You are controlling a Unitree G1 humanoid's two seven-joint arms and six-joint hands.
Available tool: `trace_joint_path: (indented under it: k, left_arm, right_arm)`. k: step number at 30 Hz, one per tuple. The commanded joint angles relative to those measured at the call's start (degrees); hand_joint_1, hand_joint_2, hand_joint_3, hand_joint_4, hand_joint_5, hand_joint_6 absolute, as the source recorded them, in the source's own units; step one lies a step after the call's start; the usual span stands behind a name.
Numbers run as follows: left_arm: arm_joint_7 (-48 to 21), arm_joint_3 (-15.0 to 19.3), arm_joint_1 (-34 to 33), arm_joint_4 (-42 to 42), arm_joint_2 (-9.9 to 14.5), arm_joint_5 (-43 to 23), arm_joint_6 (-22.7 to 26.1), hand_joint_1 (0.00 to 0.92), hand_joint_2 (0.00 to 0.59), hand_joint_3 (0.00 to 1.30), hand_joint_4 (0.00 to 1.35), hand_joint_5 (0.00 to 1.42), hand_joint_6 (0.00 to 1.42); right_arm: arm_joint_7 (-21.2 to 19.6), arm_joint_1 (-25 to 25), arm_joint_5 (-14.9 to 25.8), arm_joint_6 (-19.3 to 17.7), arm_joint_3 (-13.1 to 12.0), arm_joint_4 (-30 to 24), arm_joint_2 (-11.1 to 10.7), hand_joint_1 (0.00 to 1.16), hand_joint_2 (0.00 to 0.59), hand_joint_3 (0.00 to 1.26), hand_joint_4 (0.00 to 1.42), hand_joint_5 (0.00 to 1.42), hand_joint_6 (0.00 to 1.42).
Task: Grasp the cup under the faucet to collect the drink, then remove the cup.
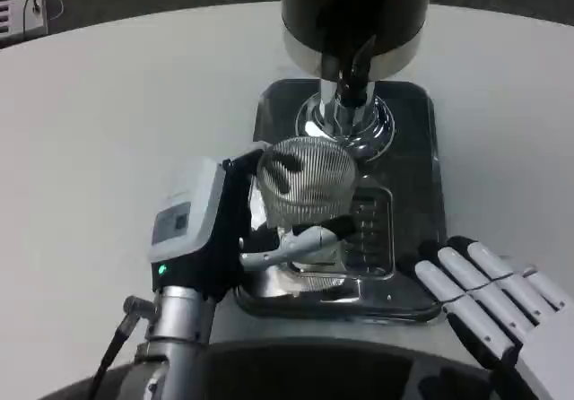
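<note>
The ribbed cup is gripped in front of the faucet by the left robot hand; the right robot hand is held open.

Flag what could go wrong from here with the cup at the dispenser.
1. The left hand grips the ribbed cup from the side; squeezing harder might deform it.
2. The cup sits slightly in front of the faucet, so drink could miss onto the tray.
3. The right hand hovers well above the tray edge and could bump it only if lowered.
</note>
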Motion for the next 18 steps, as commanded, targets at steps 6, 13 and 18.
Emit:
trace_joint_path:
  k: [6,13,18]
  left_arm:
    - [3.46,-3.41,-6.25,7.26,0.28,-0.15,-1.67,0.789,0.001,1.09,1.13,1.25,1.36]
    - [3.66,-4.91,-6.1,7.24,0.5,0.1,-0.13,0.747,0.0,1.04,1.05,1.17,1.32]
    - [3.42,-5.16,-4.05,5.14,0.39,0.26,1.84,0.648,0.0,0.88,0.81,1.01,1.18]
  right_arm:
    - [-0.08,2.15,1.21,-0.61,-1.75,-0.62,-0.01,0.36,0.535,0.09,0.07,0.08,0.22]
    - [-0.16,2.54,1.89,-1.03,-2.45,-0.43,0.05,0.36,0.535,0.1,0.07,0.08,0.23]
    - [-0.15,2.55,2.32,-1.34,-2.79,-0.35,-0.03,0.36,0.535,0.1,0.07,0.08,0.23]
